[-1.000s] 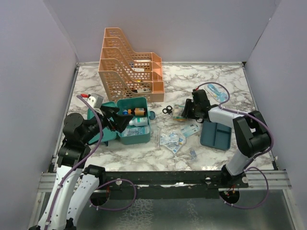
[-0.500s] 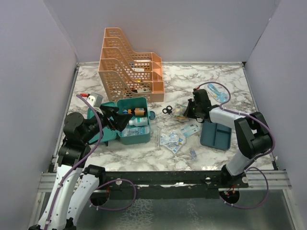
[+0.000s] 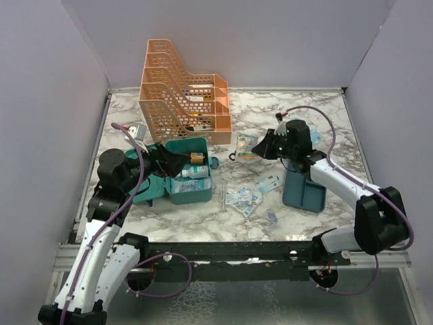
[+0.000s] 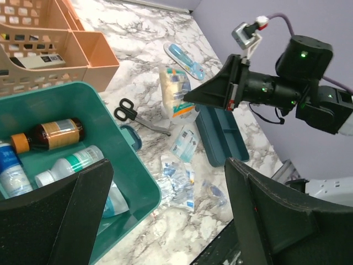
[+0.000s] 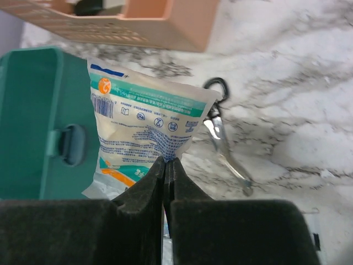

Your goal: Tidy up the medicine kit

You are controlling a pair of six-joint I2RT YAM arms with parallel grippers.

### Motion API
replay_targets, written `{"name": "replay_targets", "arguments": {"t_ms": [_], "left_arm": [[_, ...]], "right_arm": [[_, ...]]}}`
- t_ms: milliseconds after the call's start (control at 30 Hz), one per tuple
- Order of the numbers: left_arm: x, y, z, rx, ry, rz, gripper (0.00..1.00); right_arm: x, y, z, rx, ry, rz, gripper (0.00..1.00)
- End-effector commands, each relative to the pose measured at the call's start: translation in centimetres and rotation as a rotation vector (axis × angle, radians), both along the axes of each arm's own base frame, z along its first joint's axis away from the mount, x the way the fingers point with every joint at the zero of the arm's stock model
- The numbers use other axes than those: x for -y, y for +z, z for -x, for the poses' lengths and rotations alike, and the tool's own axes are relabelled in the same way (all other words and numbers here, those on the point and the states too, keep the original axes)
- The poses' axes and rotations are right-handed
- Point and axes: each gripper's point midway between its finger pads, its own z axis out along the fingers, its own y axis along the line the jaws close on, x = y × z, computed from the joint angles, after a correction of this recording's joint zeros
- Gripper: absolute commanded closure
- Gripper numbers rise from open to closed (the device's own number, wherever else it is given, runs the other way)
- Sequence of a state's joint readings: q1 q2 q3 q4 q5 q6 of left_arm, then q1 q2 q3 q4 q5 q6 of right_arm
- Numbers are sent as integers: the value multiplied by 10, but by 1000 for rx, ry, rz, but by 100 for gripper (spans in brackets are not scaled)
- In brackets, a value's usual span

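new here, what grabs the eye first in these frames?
The right gripper is pinched shut on the edge of a white-and-teal packet, mid-table in front of the orange file rack. Next comes the open teal medicine kit at left-centre with bottles inside and the open left gripper poised over it. Loose sachets litter the table between the kit and its divided tray on the right.

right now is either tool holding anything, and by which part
The right tool is shut on a white and teal printed packet, pinching it by a thin bit of one edge. The left tool is open and holds nothing.
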State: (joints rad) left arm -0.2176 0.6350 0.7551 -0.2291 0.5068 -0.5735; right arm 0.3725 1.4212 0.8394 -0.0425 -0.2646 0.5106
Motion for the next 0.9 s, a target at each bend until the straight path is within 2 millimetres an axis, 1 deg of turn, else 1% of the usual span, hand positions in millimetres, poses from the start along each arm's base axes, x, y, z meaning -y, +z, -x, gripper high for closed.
{"name": "replay_targets", "arguments": {"t_ms": [0, 100, 233, 300, 467, 600, 767, 867], "left_arm": [[5, -2, -12, -91, 32, 112, 15], [5, -11, -24, -141, 85, 165, 16], [6, -25, -38, -186, 165, 189, 16], [5, -35, -41, -198, 185, 158, 16], [6, -44, -39, -212, 178, 149, 15], [11, -46, -36, -218, 146, 164, 15], [15, -57, -37, -256, 133, 161, 14], [18, -58, -36, -271, 113, 166, 15]], "right_arm": [[-40, 53, 22, 124, 216, -155, 99], [-66, 71, 38, 132, 294, -210, 99], [-102, 89, 58, 120, 320, -273, 99], [-115, 96, 64, 104, 295, -312, 99], [-137, 110, 71, 93, 228, -368, 99], [-155, 113, 74, 93, 215, -361, 99], [-180, 117, 81, 105, 208, -340, 99], [-194, 115, 86, 95, 219, -322, 99]]}}
